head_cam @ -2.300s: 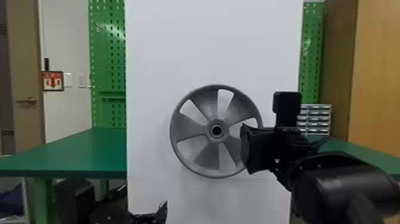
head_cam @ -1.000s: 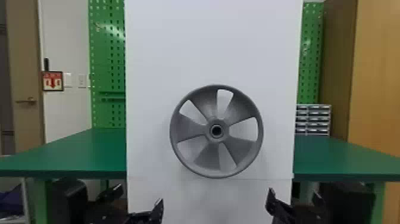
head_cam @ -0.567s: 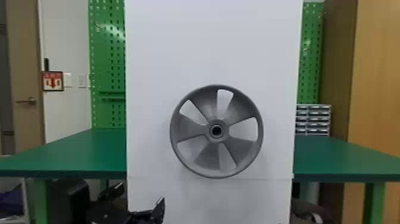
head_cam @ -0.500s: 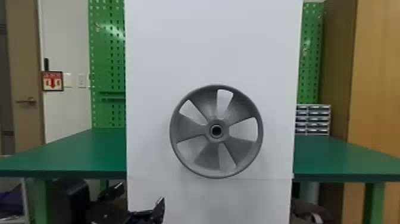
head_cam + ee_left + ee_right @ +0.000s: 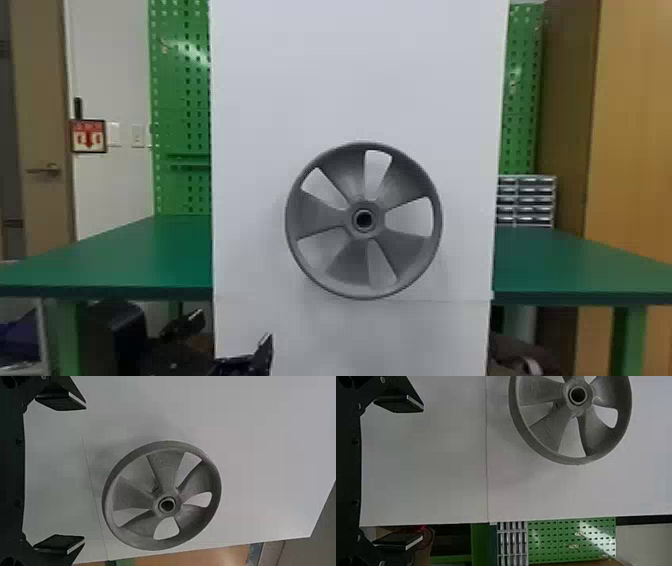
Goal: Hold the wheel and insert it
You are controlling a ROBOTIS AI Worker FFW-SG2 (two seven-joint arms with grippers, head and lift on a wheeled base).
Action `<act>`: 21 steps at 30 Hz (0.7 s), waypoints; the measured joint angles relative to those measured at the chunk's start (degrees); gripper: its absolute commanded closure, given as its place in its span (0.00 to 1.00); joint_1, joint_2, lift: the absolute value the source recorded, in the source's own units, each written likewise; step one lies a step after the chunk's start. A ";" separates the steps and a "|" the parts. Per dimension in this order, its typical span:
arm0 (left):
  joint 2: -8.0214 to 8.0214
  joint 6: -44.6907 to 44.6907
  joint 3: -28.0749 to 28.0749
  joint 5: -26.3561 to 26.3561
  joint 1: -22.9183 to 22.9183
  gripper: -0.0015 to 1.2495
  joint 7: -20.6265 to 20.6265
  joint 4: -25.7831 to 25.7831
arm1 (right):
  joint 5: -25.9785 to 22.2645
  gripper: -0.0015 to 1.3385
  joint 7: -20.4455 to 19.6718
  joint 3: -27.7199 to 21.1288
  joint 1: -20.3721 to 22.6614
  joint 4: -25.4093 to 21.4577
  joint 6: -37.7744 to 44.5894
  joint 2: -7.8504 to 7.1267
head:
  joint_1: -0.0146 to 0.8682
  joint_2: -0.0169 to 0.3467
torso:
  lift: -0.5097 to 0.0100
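My left gripper (image 5: 227, 345) is low at the left in the head view, below and left of the grey five-spoked wheel (image 5: 350, 265), which stands upright against the white panel (image 5: 350, 75). In the left wrist view the left gripper (image 5: 60, 475) has its two fingers wide apart, nothing between them, and the wheel (image 5: 164, 469) lies beyond the fingertips. The right wrist view has my right gripper (image 5: 398, 473) open and holding nothing, with the wheel (image 5: 550, 427) farther off, apart from its fingers. How the wheel is held to the panel is hidden behind it.
Green tabletops extend on both sides of the panel, at left (image 5: 125, 255) and right (image 5: 565, 260). A drawer cabinet (image 5: 527, 200) stands on the right one. Green pegboard (image 5: 180, 100) is behind, and a wooden cabinet (image 5: 632, 125) rises at far right.
The right arm has drawn back from the wheel's right side, down and out of the head view. The left gripper has hardly moved, and the wheel is where it was.
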 measured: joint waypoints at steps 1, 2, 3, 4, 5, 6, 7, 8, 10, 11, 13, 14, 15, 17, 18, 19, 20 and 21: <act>0.00 -0.01 0.03 0.00 0.02 0.08 -0.01 0.00 | 0.32 0.12 0.03 0.05 0.05 0.30 -0.30 0.01 | 0.13 0.09 | 0.13; 0.01 -0.03 0.08 0.00 0.07 0.08 -0.01 0.00 | 0.72 0.12 0.08 0.14 0.11 0.67 -0.73 0.00 | 0.13 0.09 | 0.13; 0.01 -0.05 0.12 0.00 0.12 0.08 -0.02 0.00 | 0.96 0.12 0.10 0.20 0.15 0.93 -1.09 -0.02 | 0.13 0.09 | 0.13; 0.01 -0.06 0.16 -0.01 0.16 0.08 -0.02 0.00 | 1.14 0.13 0.11 0.28 0.18 1.17 -1.49 -0.05 | 0.13 0.09 | 0.13; 0.01 -0.07 0.19 -0.02 0.20 0.08 -0.02 0.00 | 1.28 0.13 0.11 0.34 0.23 1.41 -1.91 -0.08 | 0.13 0.09 | 0.13; 0.01 -0.08 0.21 -0.04 0.27 0.08 -0.02 0.00 | 1.41 0.13 0.11 0.40 0.30 1.69 -2.48 -0.12 | 0.13 0.09 | 0.13; 0.01 -0.09 0.22 -0.06 0.31 0.08 -0.02 0.00 | 1.48 0.13 0.11 0.46 0.37 1.86 -2.88 -0.14 | 0.13 0.09 | 0.13; 0.00 -0.09 0.23 -0.07 0.35 0.08 -0.02 0.00 | 1.54 0.13 0.11 0.51 0.45 2.02 -3.32 -0.16 | 0.13 0.09 | 0.13; -0.03 -0.10 0.24 -0.09 0.36 0.08 -0.02 0.00 | 1.59 0.13 0.11 0.57 0.56 2.16 -3.76 -0.24 | 0.13 0.09 | 0.13; -0.05 -0.12 0.24 -0.12 0.36 0.08 -0.02 0.00 | 1.60 0.13 0.11 0.62 0.61 2.20 -3.92 -0.34 | 0.13 0.09 | 0.13; -0.07 -0.15 0.24 -0.16 0.36 0.08 -0.02 0.00 | 1.61 0.13 0.11 0.70 0.65 2.23 -4.03 -0.53 | 0.13 0.09 | 0.13; -0.08 -0.16 0.24 -0.21 0.34 0.08 -0.02 0.00 | 1.61 0.13 0.11 0.73 0.66 2.23 -4.06 -0.67 | 0.13 0.09 | 0.13; -0.08 -0.17 0.23 -0.24 0.32 0.08 -0.02 0.00 | 1.61 0.13 0.11 0.75 0.66 2.24 -4.08 -0.77 | 0.13 0.09 | 0.13; -0.10 -0.22 0.19 -0.33 0.26 0.08 -0.02 0.00 | 1.61 0.13 0.11 0.82 0.64 2.24 -4.13 -0.96 | 0.13 0.09 | 0.13; -0.11 -0.23 0.17 -0.37 0.25 0.08 -0.02 0.00 | 1.61 0.13 0.11 0.84 0.61 2.25 -4.14 -1.01 | 0.13 0.09 | 0.13; -0.12 -0.23 0.16 -0.39 0.24 0.08 -0.02 0.00 | 1.61 0.13 0.11 0.86 0.57 2.27 -4.15 -1.05 | 0.13 0.09 | 0.13; -0.14 -0.24 0.16 -0.39 0.24 0.08 -0.05 0.00 | 1.61 0.13 0.11 0.87 0.54 2.32 -4.16 -1.08 | 0.13 0.09 | 0.13; -0.14 -0.25 0.16 -0.39 0.23 0.08 -0.10 0.00 | 1.62 0.14 0.11 0.88 0.53 2.38 -4.16 -1.08 | 0.13 0.09 | 0.13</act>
